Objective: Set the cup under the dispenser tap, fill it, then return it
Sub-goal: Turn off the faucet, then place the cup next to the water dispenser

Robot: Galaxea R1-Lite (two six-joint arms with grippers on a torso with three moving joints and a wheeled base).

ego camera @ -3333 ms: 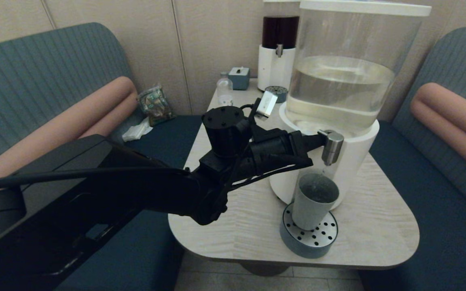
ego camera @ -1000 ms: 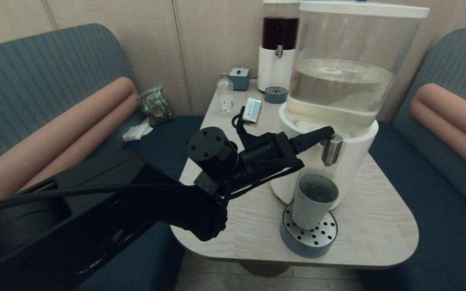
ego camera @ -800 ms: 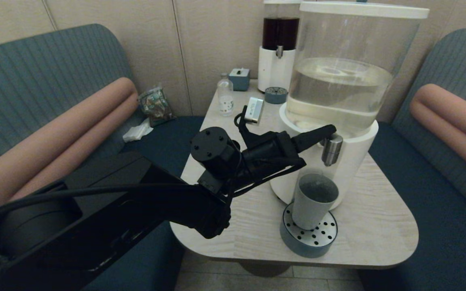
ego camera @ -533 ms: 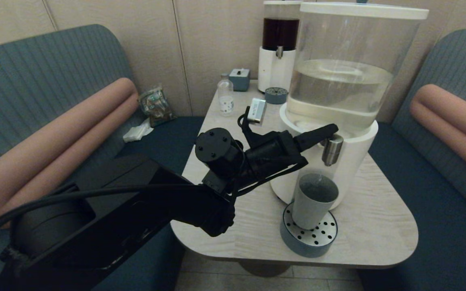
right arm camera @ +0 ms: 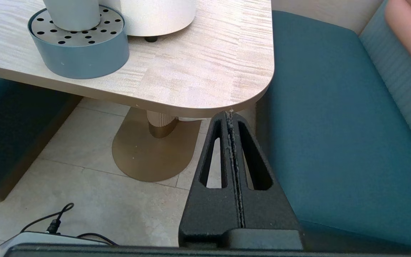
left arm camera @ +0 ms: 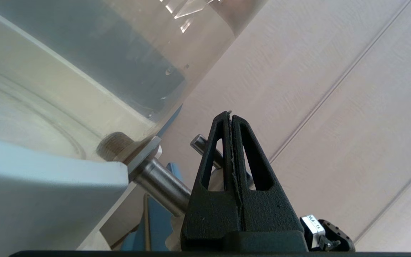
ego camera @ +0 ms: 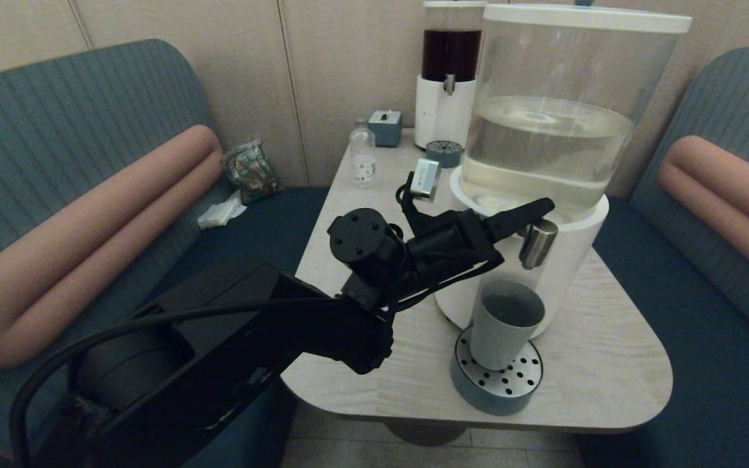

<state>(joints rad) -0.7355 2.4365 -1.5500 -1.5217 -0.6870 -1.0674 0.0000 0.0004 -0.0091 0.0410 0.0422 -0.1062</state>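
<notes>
One cup (ego camera: pixel 503 323), pale grey and handleless, stands upright on the perforated metal top of a round blue-grey tray (ego camera: pixel 495 382) near the front edge of the table (ego camera: pixel 608 364). It sits directly beneath the dispenser tap (ego camera: pixel 536 243), the brushed-steel spigot projecting from the white base of the big clear-tank dispenser (ego camera: pixel 547 162), whose tank holds clear liquid partway up.

The left gripper (ego camera: pixel 547 206) reaches in from the left with its two fingers pressed fully together, holding nothing; the tip lies just above the top of the tap. From the left wrist view the closed fingers (left arm camera: pixel 231 142) cross in front of the steel spigot stem (left arm camera: pixel 162 189) where it leaves the white base (whether they actually touch the metal cannot be told).

The right gripper (right arm camera: pixel 230 116) hangs low beside the table's corner, above floor and bench seat, its fingers likewise shut on nothing.

Two dispensers stand on the table: the large one, and a smaller dark-liquid dispenser (ego camera: pixel 449 71) at the back. There are two round trays, the second, smaller tray (ego camera: pixel 443 153) below the dark one's tap. One small clear bottle (ego camera: pixel 363 155) and one small blue-grey box (ego camera: pixel 384 126) stand at the rear left
</notes>
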